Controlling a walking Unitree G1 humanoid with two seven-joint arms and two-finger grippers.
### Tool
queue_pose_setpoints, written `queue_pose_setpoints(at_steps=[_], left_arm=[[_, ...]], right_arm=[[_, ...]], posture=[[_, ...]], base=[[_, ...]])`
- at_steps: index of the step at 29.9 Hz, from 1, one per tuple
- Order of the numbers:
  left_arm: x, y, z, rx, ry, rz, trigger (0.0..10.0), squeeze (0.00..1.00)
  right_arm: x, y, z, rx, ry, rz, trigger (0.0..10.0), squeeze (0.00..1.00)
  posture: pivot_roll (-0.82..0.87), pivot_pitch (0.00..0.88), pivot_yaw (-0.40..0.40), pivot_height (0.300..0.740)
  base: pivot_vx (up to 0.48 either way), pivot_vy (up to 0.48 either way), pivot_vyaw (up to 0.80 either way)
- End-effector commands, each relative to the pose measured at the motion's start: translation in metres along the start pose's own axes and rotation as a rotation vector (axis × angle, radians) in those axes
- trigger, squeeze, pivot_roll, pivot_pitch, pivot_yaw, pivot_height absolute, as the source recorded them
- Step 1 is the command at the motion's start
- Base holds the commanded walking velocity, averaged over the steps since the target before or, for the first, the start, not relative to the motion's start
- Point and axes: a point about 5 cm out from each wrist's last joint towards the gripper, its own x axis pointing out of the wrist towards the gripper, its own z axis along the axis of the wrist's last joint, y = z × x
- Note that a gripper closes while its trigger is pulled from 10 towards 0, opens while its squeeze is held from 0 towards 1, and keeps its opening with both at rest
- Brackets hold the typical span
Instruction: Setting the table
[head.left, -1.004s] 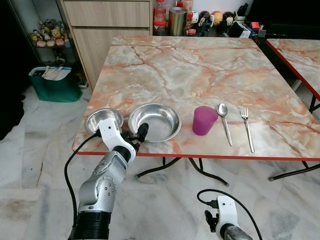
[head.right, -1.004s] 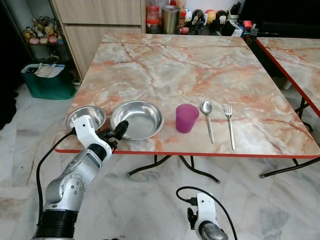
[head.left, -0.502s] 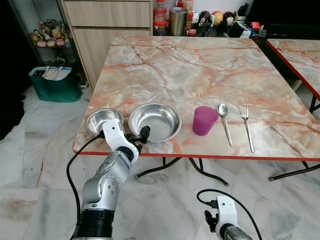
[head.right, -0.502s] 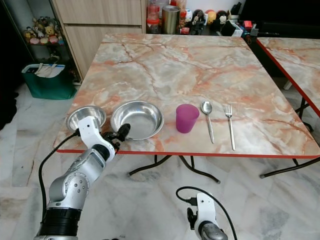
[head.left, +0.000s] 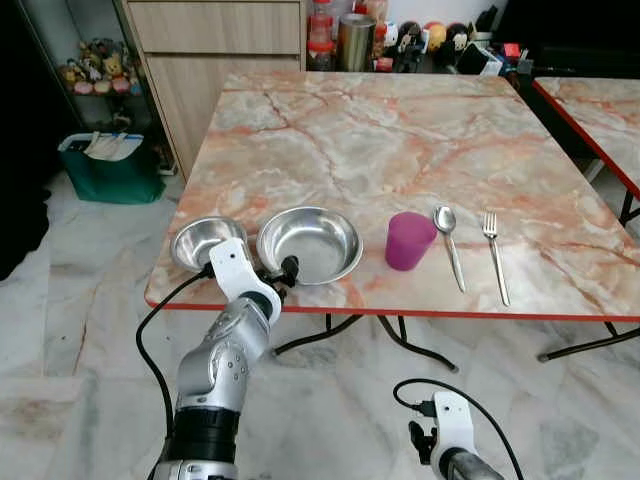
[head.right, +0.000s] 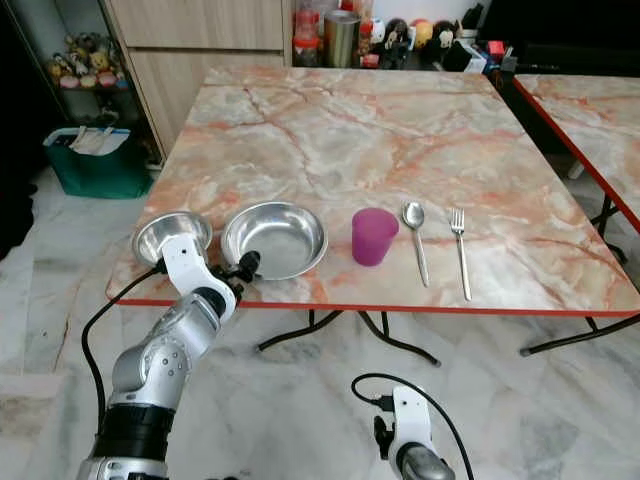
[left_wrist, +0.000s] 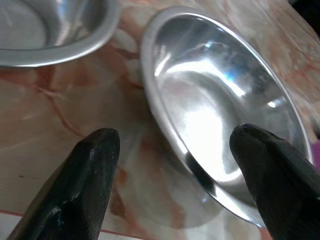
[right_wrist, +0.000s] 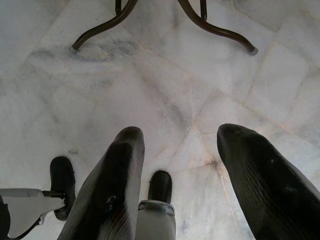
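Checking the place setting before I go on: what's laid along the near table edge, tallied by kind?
Steel bowls: 2, small bowl and large bowl
Purple cup: 1
Spoon: 1
Fork: 1
Total: 5

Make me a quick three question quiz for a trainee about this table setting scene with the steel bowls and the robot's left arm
1. True or false: the purple cup stands between the large steel bowl and the spoon.
2. Which item lies nearest the table's right edge?
A. fork
B. small steel bowl
C. spoon
3. Fill in: the left gripper is ____, fingers apart at the large steel bowl's near rim.

Key: 1 true; 2 A; 3 open.
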Motion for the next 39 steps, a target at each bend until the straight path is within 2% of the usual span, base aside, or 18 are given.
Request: queue_pose_setpoints(at_steps=[1, 21, 22, 23, 24, 26, 27, 29, 32, 39], left_arm=[[0.003, -0.002, 0.001, 0.008, -0.006, 0.019, 10.0, 0.00], [0.010, -0.011, -0.002, 0.024, -0.001, 0.000, 10.0, 0.00], [0.010, -0.011, -0.002, 0.026, -0.002, 0.000, 9.1, 0.00], [0.011, -0.012, -0.002, 0.027, -0.001, 0.001, 4.3, 0.00], [0.012, -0.012, -0.002, 0.027, 0.000, 0.002, 2.3, 0.00], [0.012, -0.012, -0.001, 0.027, 0.000, 0.003, 2.3, 0.00], [0.013, -0.011, -0.002, 0.032, 0.003, 0.015, 1.1, 0.00], [0.013, -0.010, -0.002, 0.034, 0.005, 0.023, 1.2, 0.00], [0.014, -0.007, -0.003, 0.031, 0.009, 0.043, 0.7, 0.00], [0.014, -0.004, -0.003, 0.028, 0.011, 0.062, 0.2, 0.00]], right_arm=[[-0.001, -0.001, -0.003, 0.010, 0.003, -0.003, 10.0, 0.00], [-0.001, 0.001, -0.002, 0.018, 0.001, 0.000, 10.0, 0.00], [-0.001, 0.001, -0.002, 0.018, 0.001, 0.000, 10.0, 0.00], [-0.001, 0.001, -0.002, 0.018, 0.001, 0.000, 10.0, 0.00], [0.000, 0.001, -0.002, 0.018, 0.001, 0.000, 10.0, 0.00], [0.000, 0.001, -0.002, 0.019, 0.001, 0.000, 10.0, 0.00], [-0.001, 0.001, -0.003, 0.020, 0.002, -0.001, 10.0, 0.00], [-0.001, 0.001, -0.003, 0.020, 0.002, -0.001, 10.0, 0.00], [-0.001, 0.001, -0.003, 0.021, 0.003, -0.002, 10.0, 0.00], [-0.001, 0.000, -0.002, 0.022, 0.003, -0.002, 10.0, 0.00]], posture=[[0.06, 0.092, -0.018, 0.740], [0.06, 0.094, -0.014, 0.740], [0.06, 0.094, -0.014, 0.740], [0.06, 0.094, -0.014, 0.740], [0.06, 0.094, -0.014, 0.740], [0.06, 0.094, -0.014, 0.740], [0.05, 0.092, -0.012, 0.740], [0.05, 0.092, -0.012, 0.740], [0.05, 0.092, -0.011, 0.740], [0.05, 0.092, -0.013, 0.740]], base=[[0.000, 0.000, 0.00], [0.000, 0.000, 0.00], [0.000, 0.000, 0.00], [0.000, 0.000, 0.00], [0.000, 0.000, 0.00], [0.000, 0.000, 0.00], [0.000, 0.000, 0.00], [0.000, 0.000, 0.00], [0.000, 0.000, 0.00], [0.000, 0.000, 0.00]])
